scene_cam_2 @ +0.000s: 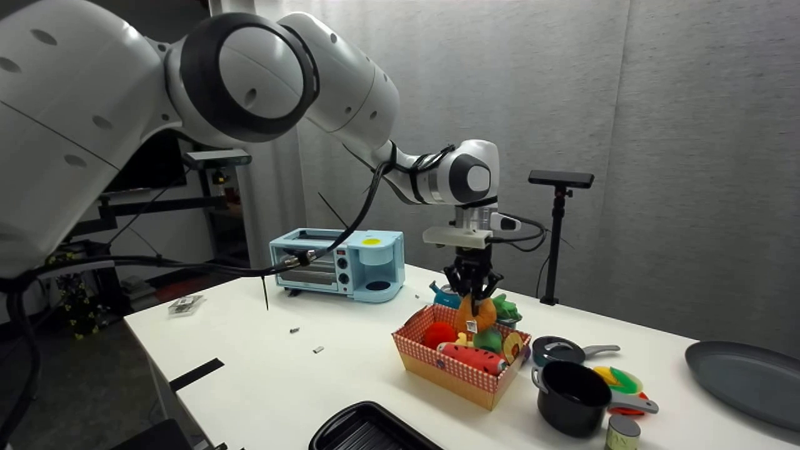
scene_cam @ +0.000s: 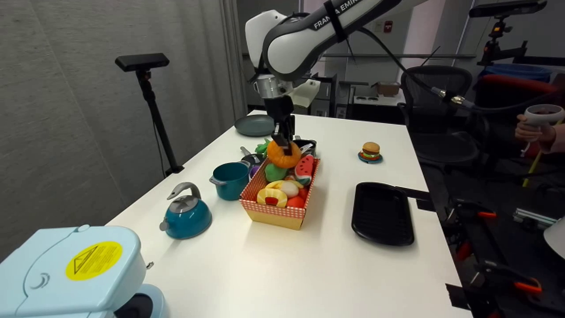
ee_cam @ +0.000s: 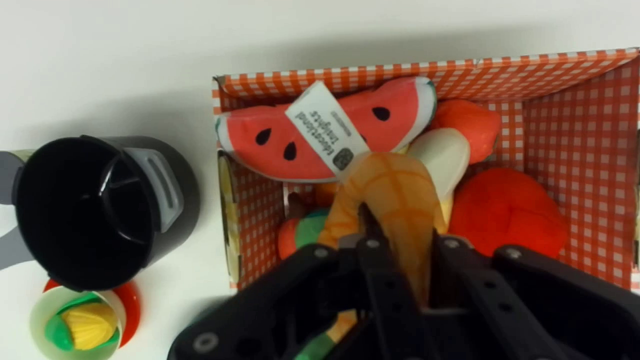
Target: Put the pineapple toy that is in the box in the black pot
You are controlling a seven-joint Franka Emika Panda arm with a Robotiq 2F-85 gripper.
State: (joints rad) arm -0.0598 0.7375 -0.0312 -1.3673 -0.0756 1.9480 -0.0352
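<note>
The gripper points down over the box, its two fingers drawn in on the pineapple toy, one on each side, so that only the squeezed plush keeps them apart. The toy is orange with crossing lines (its white tag, printed "Educational Insights", shows across the watermelon slice in the wrist view). Whether its underside touches the toys below cannot be told.

The box stands upright on the white bench, between the long edge along the curtain and the opposite long edge, marked with black tape. Inside it are the watermelon slice, a round red toy, a green one and a yellow slice with a red centre.

The black pot stands upright just beside one short end of the box, apart from it. Toward the curtain-side edge are a teal pot and a teal kettle; the light blue oven fills the corner at one end of that edge, and a grey plate lies toward its other corner. Nearer the taped edge sit a black tray and a toy burger.
</note>
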